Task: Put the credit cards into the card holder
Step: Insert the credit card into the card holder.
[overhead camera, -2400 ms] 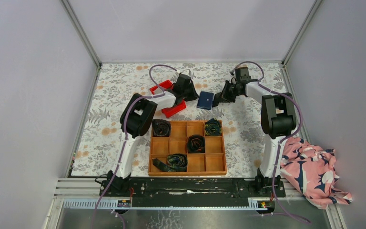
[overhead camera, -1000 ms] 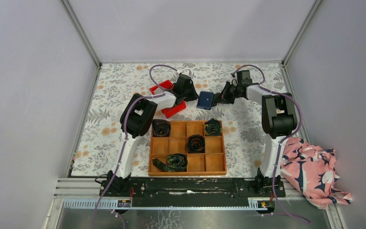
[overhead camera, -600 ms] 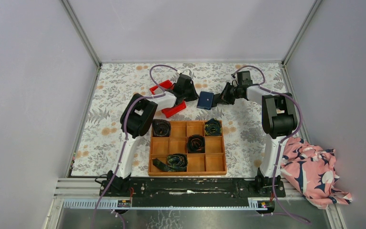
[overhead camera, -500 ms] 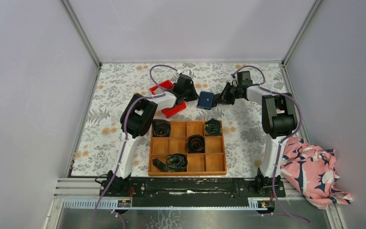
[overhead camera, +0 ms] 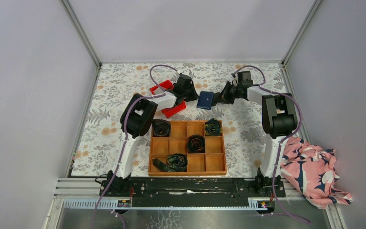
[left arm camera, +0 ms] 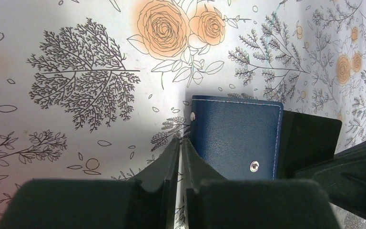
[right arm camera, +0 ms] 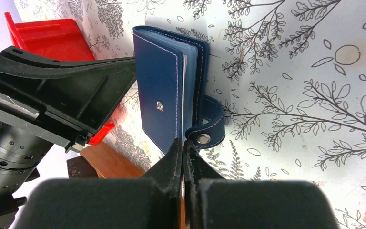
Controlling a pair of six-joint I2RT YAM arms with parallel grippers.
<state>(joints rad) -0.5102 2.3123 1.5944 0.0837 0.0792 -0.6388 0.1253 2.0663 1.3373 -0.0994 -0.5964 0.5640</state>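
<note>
1. While the card holder (overhead camera: 205, 100) sits in the upper middle of the overhead view, between the two arms' tips on the flowered tablecloth (overhead camera: 124, 95), its blue cover is folded over pale inner pockets. Its snap tab (right arm camera: 205, 131) hangs undone.
2. The right gripper (right arm camera: 183, 148) has its fingers pressed together, with the tips touching the tab. Whether the strap is nipped between them cannot be told. If they only touch it, a pull would probably slip off and leave the cover closed.
3. The left gripper (left arm camera: 180, 148) has its fingers almost together, with a thin pale slit between them. Whether they pinch something thin cannot be told. One fingertip lies against the holder's left edge in the left wrist view. A push from there could slide the light holder across the smooth cloth or tip it over.
4. No loose credit card can be made out in any view. Any card brought in would meet a narrow pocket mouth, so it could catch on the cover or bend unless the holder is opened and steadied.
5. The red bin (right arm camera: 47, 36) stands just left of the holder, and the wooden tray (overhead camera: 214, 162) lies just below it in the overhead view. With both grippers this close together, a wide swing could knock the bin or make them collide.
</note>
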